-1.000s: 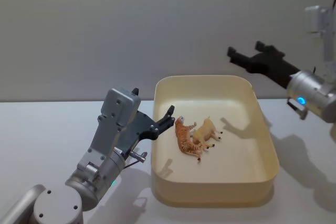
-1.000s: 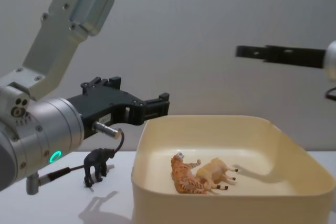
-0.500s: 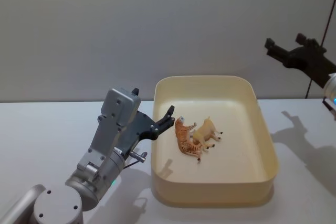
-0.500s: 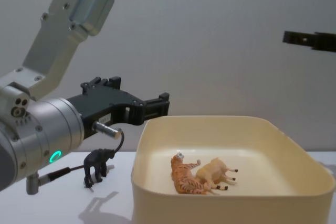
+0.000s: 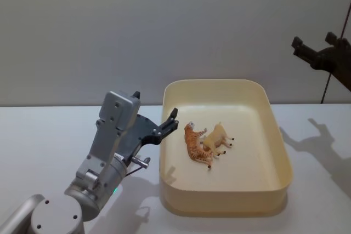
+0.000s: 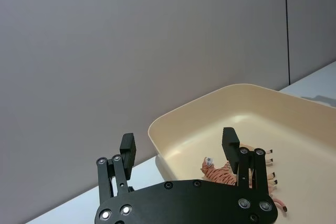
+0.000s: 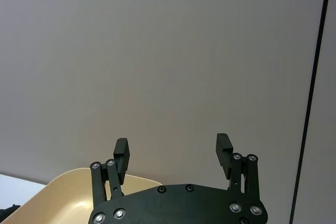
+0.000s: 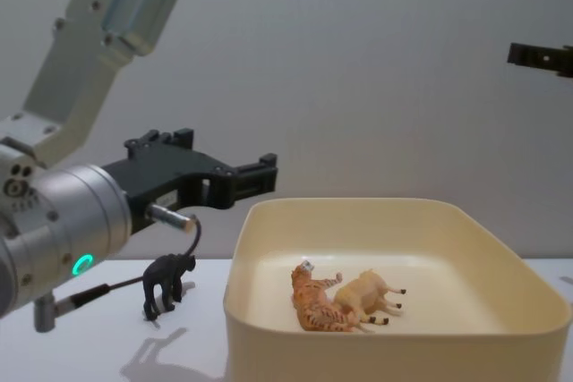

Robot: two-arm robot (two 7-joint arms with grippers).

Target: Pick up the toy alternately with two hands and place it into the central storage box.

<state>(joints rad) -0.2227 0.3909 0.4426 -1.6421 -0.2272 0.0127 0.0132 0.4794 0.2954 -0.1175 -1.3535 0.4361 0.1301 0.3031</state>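
Note:
The cream central storage box (image 5: 278, 141) stands mid-table with an orange striped tiger toy (image 5: 195, 146) and a tan animal toy (image 5: 216, 137) lying side by side inside. In the chest view a small black animal toy (image 8: 166, 282) stands on the table left of the box (image 8: 394, 334). My left gripper (image 5: 156, 106) hovers open and holding nothing at the box's left rim, above the black toy (image 8: 224, 155). In its wrist view the open fingers (image 6: 178, 142) frame the box rim and tiger. My right gripper (image 5: 313, 40) is open, raised high at the far right, clear of the box (image 7: 172, 145).
A plain grey wall runs behind the white table (image 5: 49, 130). Bare tabletop lies left of the box and to its right (image 5: 321, 190), where the right arm's shadow falls.
The right gripper has pulled back from above the box, up and to the right. The left gripper has shifted slightly left. The toys have not moved.

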